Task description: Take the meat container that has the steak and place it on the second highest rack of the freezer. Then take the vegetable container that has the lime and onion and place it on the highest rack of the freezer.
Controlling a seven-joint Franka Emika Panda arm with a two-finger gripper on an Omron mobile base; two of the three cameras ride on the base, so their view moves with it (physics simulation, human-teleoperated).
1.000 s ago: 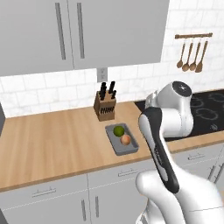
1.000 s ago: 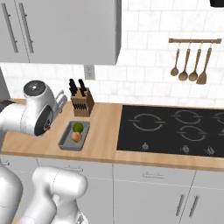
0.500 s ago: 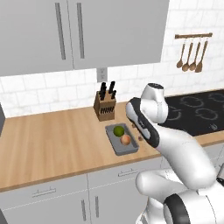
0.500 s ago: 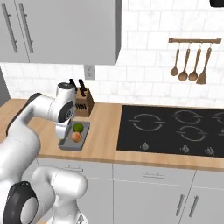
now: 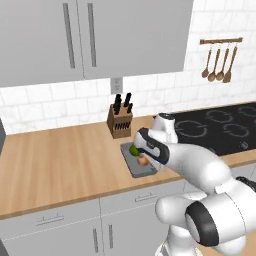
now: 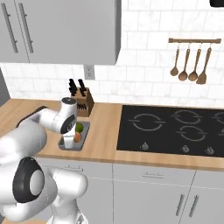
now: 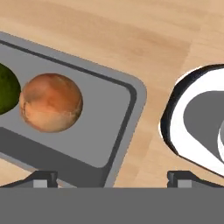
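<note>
In the left base view the vegetable container point(image 5: 138, 161) lies on the wooden counter point(image 5: 60, 160) near its front edge, the lime point(image 5: 134, 149) and the onion point(image 5: 143, 160) resting inside, and the arm's wrist hangs right over its near end; the knife block point(image 5: 119, 121) stands just behind, so a careless lift backward could clip it, while the counter to the left is open room. In the right base view the tray point(image 6: 83, 127) sits between the knife block point(image 6: 82, 101) and the counter's front lip, with the black cooktop point(image 6: 175, 130) well apart to the right; a shove forward could slide it off that lip. In the hand view the gripper point(image 7: 113, 177) has its two tips spread wide, holding nothing, and the tray's rounded corner point(image 7: 136, 94) falls between them, the onion point(image 7: 51, 102) beside the lime point(image 7: 8, 89). The likely trouble: closing on a corner gives a skewed hold, the tray tips, and both round things roll out.
</note>
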